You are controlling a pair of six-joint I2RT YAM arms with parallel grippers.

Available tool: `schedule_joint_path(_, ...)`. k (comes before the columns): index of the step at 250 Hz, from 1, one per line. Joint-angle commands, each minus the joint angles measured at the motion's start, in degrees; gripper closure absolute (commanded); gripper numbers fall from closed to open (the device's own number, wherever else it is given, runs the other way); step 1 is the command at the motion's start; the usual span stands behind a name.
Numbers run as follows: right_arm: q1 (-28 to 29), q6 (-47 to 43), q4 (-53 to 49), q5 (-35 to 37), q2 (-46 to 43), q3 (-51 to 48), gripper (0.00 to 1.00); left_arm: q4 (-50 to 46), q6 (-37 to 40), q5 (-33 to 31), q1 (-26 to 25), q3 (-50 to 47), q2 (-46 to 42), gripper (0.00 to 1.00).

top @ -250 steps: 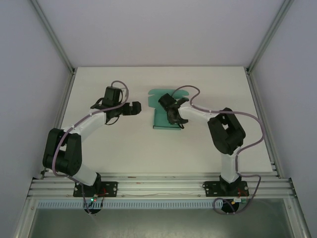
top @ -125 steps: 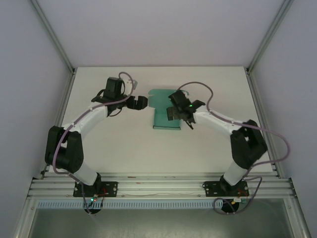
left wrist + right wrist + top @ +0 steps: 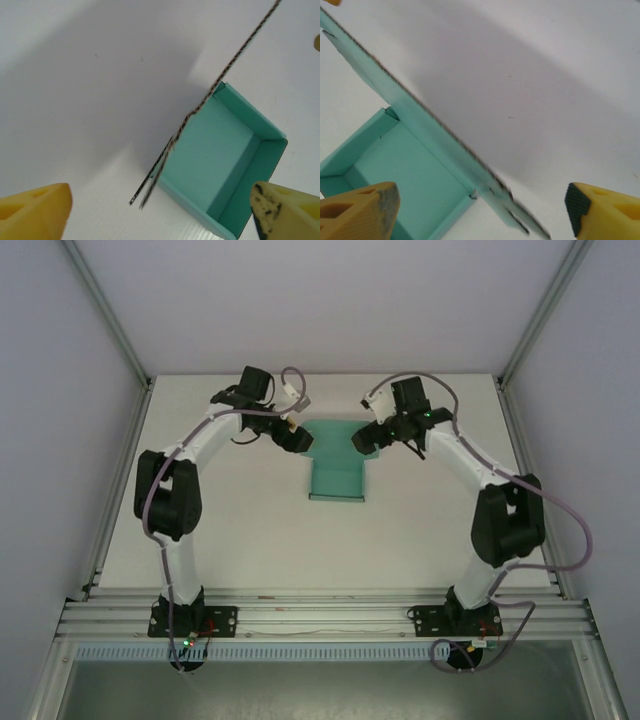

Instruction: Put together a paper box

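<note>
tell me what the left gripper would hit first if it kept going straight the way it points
Probably the paper box: in the left wrist view its edge-on flap and open tray lie straight ahead between the open fingers of the left gripper. Which part comes first is unclear.

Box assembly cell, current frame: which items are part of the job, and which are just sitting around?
Job:
- paper box, teal, side walls folded up
- left gripper, open, at the box's far-left corner
- right gripper, open, at the far-right corner

Not the job:
- white table
- aluminium rail at the near edge
- enclosure wall
</note>
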Motion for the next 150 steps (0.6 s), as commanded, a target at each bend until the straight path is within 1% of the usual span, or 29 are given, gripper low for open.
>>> schedule_joint_path(1,-1.1,-6.4,-10.0,-3.6,4.4,5.7,0.19,-8.4,6.8,0.4,-0.7,6.1,3.3,0.11)
schedule_joint_path(16,-1.4,-7.0,-11.8,-4.1,6.0,7.5,0.26,-11.0,8.6,1.2,-0.9,9.3,5.5,0.12)
schedule_joint_path(31,-1.6,-7.5,-12.9,-4.0,7.1,8.5,0.32,-14.0,9.6,1.4,-1.3,12.5,7.3,0.17)
schedule_joint_path(37,-1.6,-7.7,-13.4,-4.0,7.3,8.8,0.37,-15.0,10.2,1.6,-1.4,13.4,7.9,0.21)
schedule_joint_path(50,-1.6,-8.3,-14.0,-4.0,7.6,9.2,0.45,-16.0,11.1,1.7,-1.6,14.1,8.5,0.3)
schedule_joint_path(69,-1.7,-7.8,-13.8,-2.8,7.9,9.2,0.48,-15.8,11.6,0.7,-2.0,14.0,8.6,0.48)
schedule_joint_path(84,-1.6,-7.9,-14.0,-1.8,8.0,9.2,0.52,-15.7,11.9,0.4,-2.2,14.0,8.7,0.59)
schedule_joint_path(96,-1.7,-8.0,-14.4,-1.2,8.1,9.2,0.6,-15.5,11.7,0.3,-2.3,14.0,8.7,0.69)
schedule_joint_path(104,-1.7,-8.1,-14.7,-1.0,8.2,9.3,0.63,-15.4,11.6,0.1,-2.4,14.0,8.6,0.74)
schedule_joint_path(110,-1.7,-8.2,-14.9,-0.8,8.2,9.3,0.68,-15.3,11.4,0.1,-2.4,14.1,8.6,0.78)
schedule_joint_path(128,-1.7,-8.4,-15.7,-0.7,8.3,9.5,0.78,-14.6,10.6,-0.3,-2.5,13.8,8.3,0.82)
schedule_joint_path(150,-1.7,-8.3,-16.8,-0.7,8.4,10.1,0.9,-12.2,8.0,-1.8,-2.6,13.1,7.5,0.95)
